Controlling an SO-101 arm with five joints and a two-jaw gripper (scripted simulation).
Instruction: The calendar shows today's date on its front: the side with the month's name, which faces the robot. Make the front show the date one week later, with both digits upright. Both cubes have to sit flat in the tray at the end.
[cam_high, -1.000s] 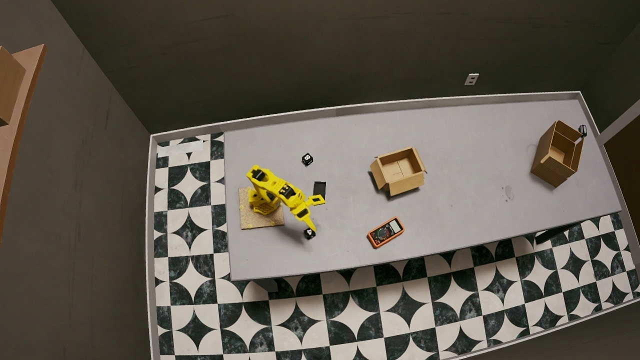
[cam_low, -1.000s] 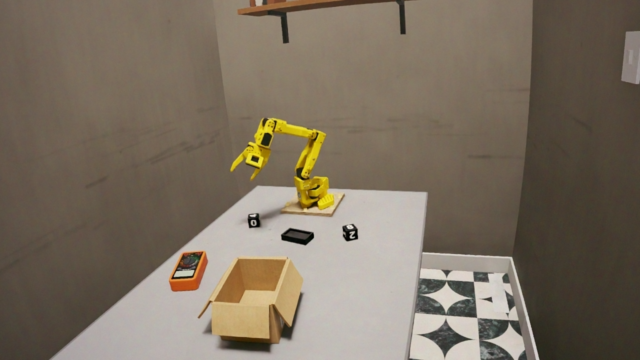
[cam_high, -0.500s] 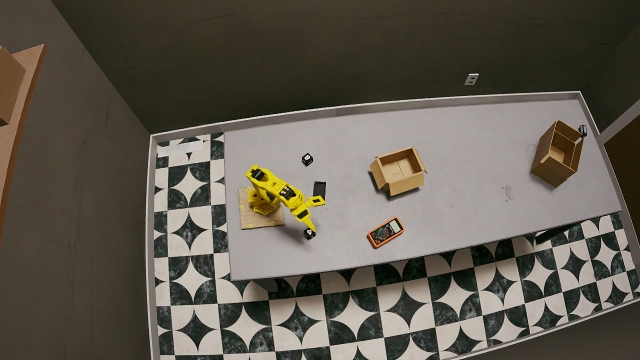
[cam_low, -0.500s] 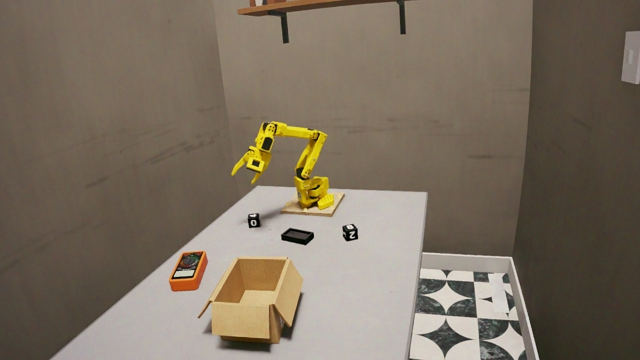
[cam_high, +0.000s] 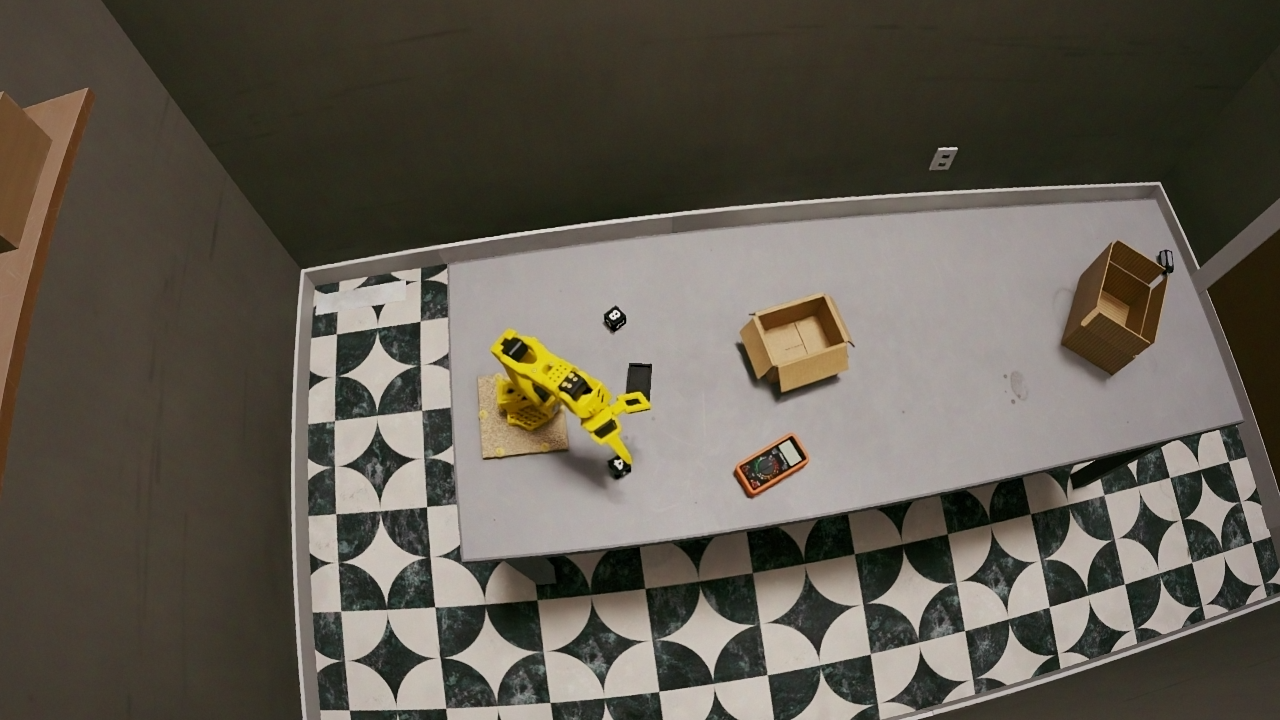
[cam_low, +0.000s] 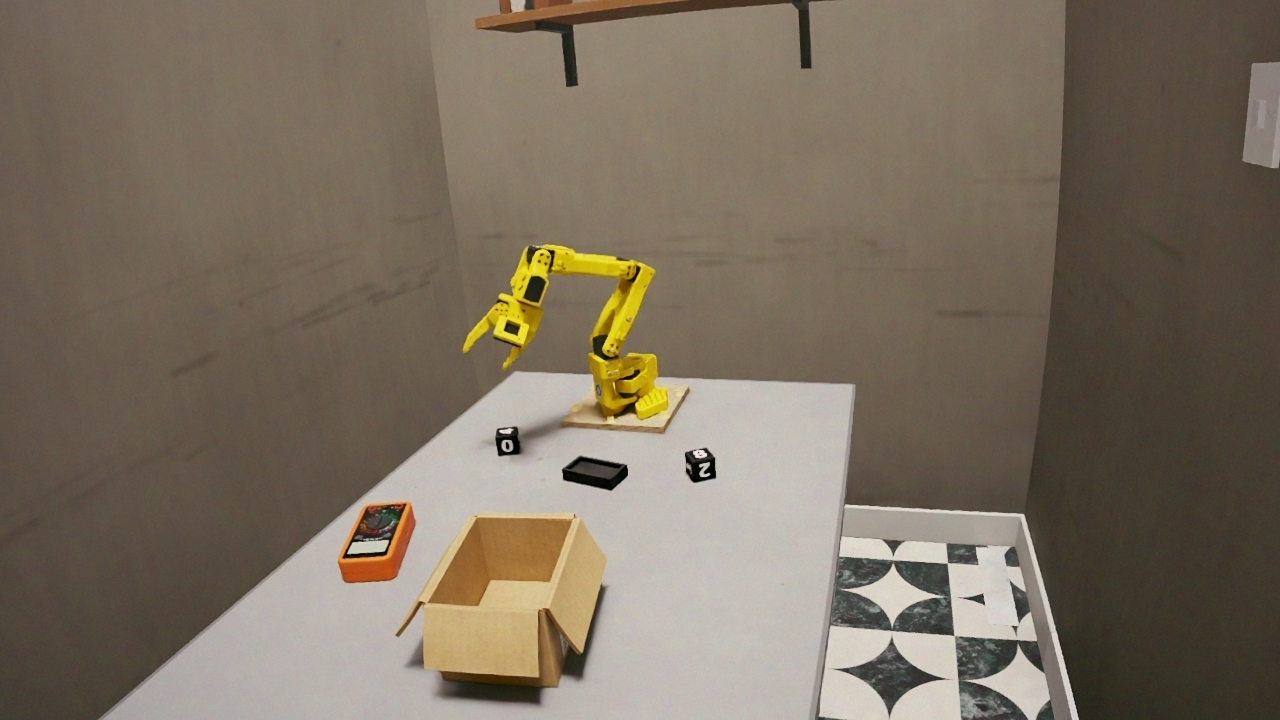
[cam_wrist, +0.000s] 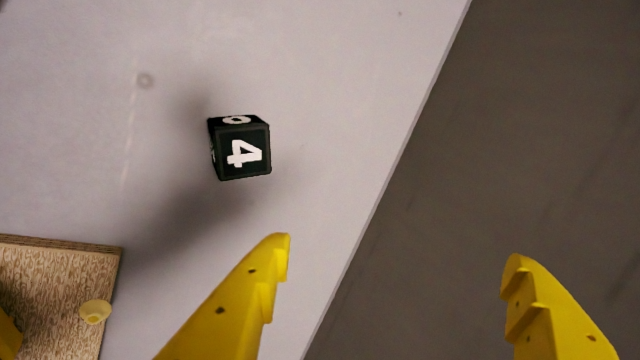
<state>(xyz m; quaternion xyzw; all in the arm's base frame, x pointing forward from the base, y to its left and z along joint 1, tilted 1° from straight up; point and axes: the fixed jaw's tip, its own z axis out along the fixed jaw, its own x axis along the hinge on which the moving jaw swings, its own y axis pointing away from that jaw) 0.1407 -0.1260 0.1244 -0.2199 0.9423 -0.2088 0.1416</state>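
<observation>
From the top, my hand (cam_high: 639, 431) (cam_low: 486, 359) (cam_wrist: 400, 245) stood partly open with nothing between the fingers. One fingertip overlapped the edge of the 4 cube (cam_high: 618, 466) (cam_low: 507, 441) (cam_wrist: 242, 150) in that view; the tray (cam_high: 639, 377) (cam_low: 586, 479) had neither cube in it. The 8 cube (cam_high: 614, 318) (cam_low: 699, 464) sat on the tabletop (cam_high: 939, 358) (cam_low: 698, 582), on the tray's other side. Farther out lay the meter (cam_high: 771, 465) (cam_low: 376, 540) and an open box (cam_high: 810, 368) (cam_low: 481, 640).

From outside, I was raised above the tabletop, tilted, fingers apart. The tray lay between the two cubes, touching neither; a 0 and a 2 showed on their sides.

At my wrist, the 4 lay sideways on its cube's top, beyond my fingers and off to one side.
</observation>
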